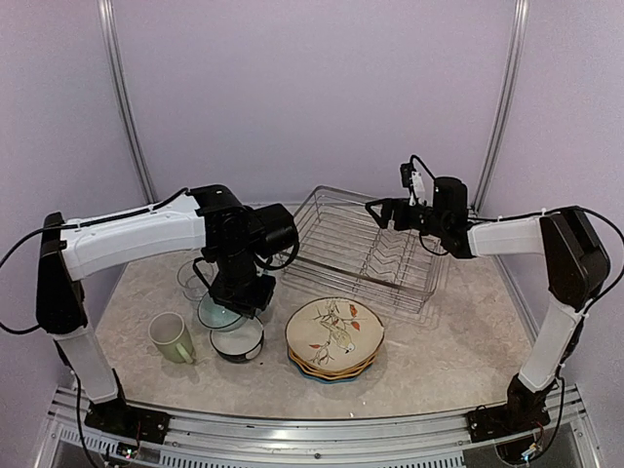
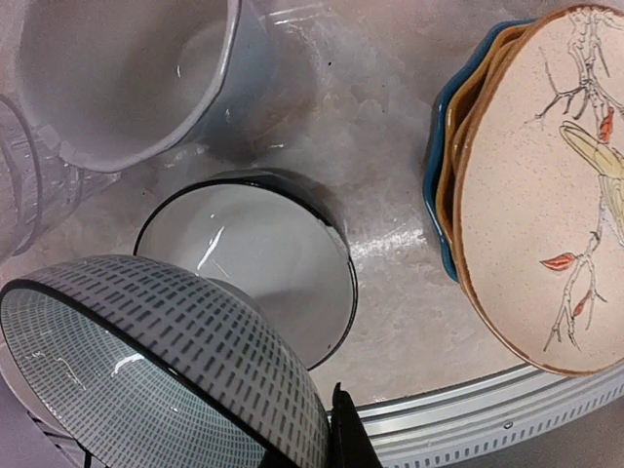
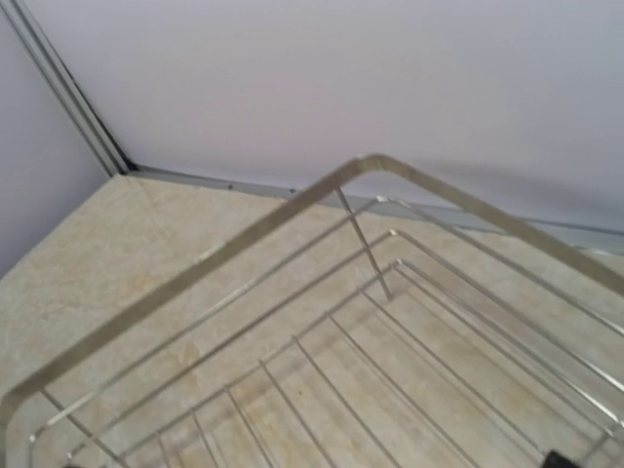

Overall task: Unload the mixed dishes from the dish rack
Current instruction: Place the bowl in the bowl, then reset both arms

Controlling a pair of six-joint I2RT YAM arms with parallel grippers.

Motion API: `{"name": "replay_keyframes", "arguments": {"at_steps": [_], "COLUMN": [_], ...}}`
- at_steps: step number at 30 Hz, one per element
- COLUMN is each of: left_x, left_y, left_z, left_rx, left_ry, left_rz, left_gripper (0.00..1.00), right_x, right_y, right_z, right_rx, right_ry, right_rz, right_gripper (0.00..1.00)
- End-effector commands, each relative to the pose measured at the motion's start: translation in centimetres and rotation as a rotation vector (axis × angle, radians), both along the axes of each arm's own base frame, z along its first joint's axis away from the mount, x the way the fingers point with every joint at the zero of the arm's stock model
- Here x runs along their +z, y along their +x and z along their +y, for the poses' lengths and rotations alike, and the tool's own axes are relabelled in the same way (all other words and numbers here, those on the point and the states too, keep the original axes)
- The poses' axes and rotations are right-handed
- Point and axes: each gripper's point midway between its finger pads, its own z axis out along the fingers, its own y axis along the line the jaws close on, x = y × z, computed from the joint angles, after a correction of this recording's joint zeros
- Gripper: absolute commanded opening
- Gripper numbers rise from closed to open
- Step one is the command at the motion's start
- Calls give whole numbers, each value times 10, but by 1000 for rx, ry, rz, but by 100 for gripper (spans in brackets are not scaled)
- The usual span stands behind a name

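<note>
The left gripper [image 1: 237, 295] grips a patterned bowl [image 2: 146, 361] by its rim, tilted over the second bowl [image 2: 258, 268], probably to nest them; the plate stack [image 1: 334, 338] lies right of these; the dish rack [image 1: 366, 244], farther back, looks emptied; the right gripper [image 1: 387, 211] hovers there, fully open.
</note>
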Motion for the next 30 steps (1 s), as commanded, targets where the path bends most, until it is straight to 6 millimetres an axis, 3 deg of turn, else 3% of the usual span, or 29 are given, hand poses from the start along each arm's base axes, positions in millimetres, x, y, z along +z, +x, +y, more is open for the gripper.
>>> {"name": "replay_keyframes", "arguments": {"at_steps": [1, 9, 15, 17, 20, 23, 27, 30], "left_x": [-18, -48, -49, -42, -16, 35, 119, 194], "left_y": [0, -7, -10, -10, -3, 10, 40, 57], "left_z": [6, -2, 0, 2, 6, -2, -10, 3], "left_rx": [-13, -18, -14, -13, -8, -17, -54, -52], "left_ry": [109, 132, 112, 103, 73, -72, -347, -565], "left_rz": [32, 104, 97, 79, 9, -130, -383, -596], "left_gripper": [1, 10, 38, 43, 53, 63, 84, 93], "right_x": [6, 23, 48, 51, 47, 53, 96, 142], "right_y": [-6, -16, -43, -57, -83, -115, -159, -192], "right_z": [-12, -18, -27, -28, -32, -45, -63, -81], "right_rx": [-33, -45, -62, -59, -55, -67, -66, -88], "right_ry": [-34, -56, -101, -115, -140, -164, -154, -124], "right_rz": [-12, -21, -21, -6, 45, 75, 13, -76], "right_gripper": [100, 100, 100, 100, 100, 100, 100, 100]}}
